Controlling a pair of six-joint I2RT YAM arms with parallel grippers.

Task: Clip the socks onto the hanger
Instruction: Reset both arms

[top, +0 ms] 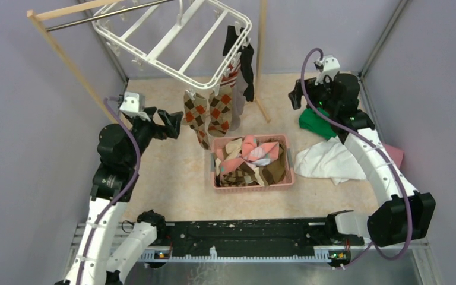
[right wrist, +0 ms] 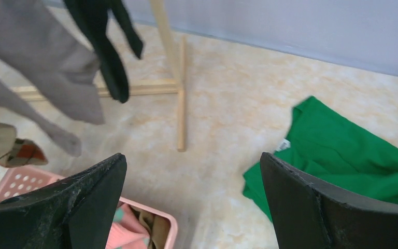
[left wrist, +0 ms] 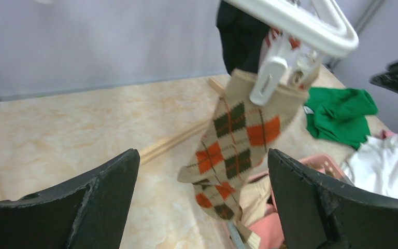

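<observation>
The white hanger [top: 154,35] hangs at the top, with argyle socks [top: 214,113] and black socks [top: 246,71] clipped along its near and right edges. More socks [top: 250,160] lie in the pink basket [top: 255,185]. My left gripper [top: 171,123] is open and empty, left of the hanging argyle socks. In the left wrist view an argyle sock [left wrist: 236,140] hangs from a white clip [left wrist: 269,78] ahead of the open fingers [left wrist: 109,192]. My right gripper [top: 297,95] is open and empty, right of the black socks [right wrist: 106,41], above the green cloth [right wrist: 342,150].
A wooden rack [top: 65,59] with a metal bar stands at the back left; its upright [top: 262,41] and foot [right wrist: 181,98] stand beside the socks. A green cloth [top: 316,123], a white cloth [top: 329,161] and a pink cloth [top: 395,154] lie on the right.
</observation>
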